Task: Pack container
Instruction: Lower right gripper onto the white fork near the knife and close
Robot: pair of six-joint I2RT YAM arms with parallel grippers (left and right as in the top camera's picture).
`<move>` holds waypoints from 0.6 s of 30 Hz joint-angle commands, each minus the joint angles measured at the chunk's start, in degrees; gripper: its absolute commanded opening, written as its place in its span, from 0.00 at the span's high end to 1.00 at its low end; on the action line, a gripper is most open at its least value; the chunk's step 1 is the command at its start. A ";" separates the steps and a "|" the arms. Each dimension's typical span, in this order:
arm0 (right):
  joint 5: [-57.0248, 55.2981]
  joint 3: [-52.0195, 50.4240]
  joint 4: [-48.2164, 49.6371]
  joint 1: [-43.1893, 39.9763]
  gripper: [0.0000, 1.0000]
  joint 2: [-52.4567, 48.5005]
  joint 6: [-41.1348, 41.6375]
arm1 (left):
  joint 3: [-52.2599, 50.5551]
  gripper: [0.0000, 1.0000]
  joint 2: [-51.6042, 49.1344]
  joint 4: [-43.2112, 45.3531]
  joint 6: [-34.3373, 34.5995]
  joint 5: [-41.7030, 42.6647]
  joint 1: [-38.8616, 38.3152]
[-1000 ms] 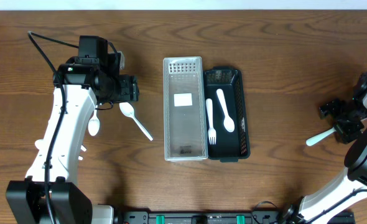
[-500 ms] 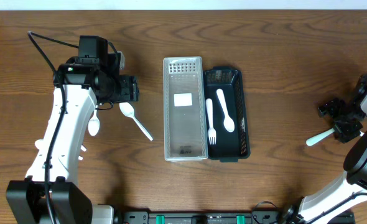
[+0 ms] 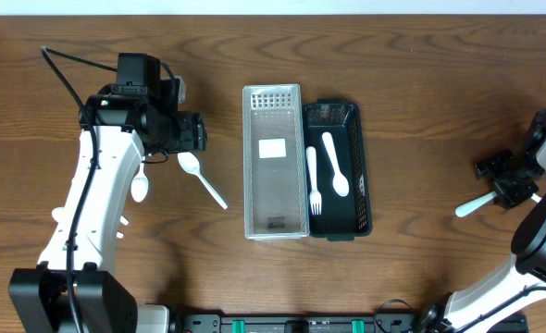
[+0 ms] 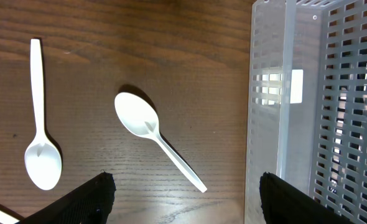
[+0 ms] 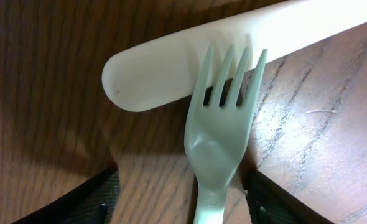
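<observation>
Far right on the desk point(image 3: 421, 111), the fork point(image 5: 218, 137), probably light and slippery, lies between the spread right jaws; pinch its stiff neck; left jaws spread above a spoon point(image 4: 137, 118).

No legible text; white sticker point(image 3: 272, 148) on clear container point(image 3: 247, 185) unreadable.

left gripper point(image 4: 186, 185) hangs with jaws wide apart, right gripper point(image 5: 180, 182) jaws parted too.

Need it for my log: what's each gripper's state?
Left gripper: open, empty.
Right gripper: open, straddling the fork, not gripping it.
</observation>
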State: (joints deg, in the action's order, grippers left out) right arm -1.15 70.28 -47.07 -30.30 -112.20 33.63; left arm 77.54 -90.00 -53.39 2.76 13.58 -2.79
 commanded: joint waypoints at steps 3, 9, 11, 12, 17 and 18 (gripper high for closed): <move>-0.66 -2.95 -0.72 0.33 0.37 -2.99 -0.48 | 1.36 0.23 1.07 -0.15 -0.42 0.31 -0.02; 0.13 -2.95 -0.70 0.33 0.61 -2.99 -0.48 | 1.36 0.23 1.07 -0.15 -0.42 0.31 -0.02; 0.13 -2.95 -0.72 0.33 0.64 -2.99 -0.48 | 1.33 0.23 1.07 -0.15 -0.42 0.31 -0.02; 0.13 -2.95 -0.76 0.33 0.66 -2.99 -0.48 | 1.36 0.23 1.07 -0.13 -0.42 0.31 -0.02; 0.13 -2.95 -1.14 0.33 0.77 -2.99 -0.48 | 1.36 0.23 1.07 -0.13 -0.44 0.31 -0.02; 0.13 -2.95 -1.14 0.33 0.81 -2.99 -0.48 | 1.36 0.23 1.07 -0.13 -0.44 0.31 -0.02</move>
State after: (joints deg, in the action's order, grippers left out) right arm -0.84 70.28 -47.97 -30.30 -112.20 32.99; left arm 77.54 -90.00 -53.36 2.76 13.61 -2.79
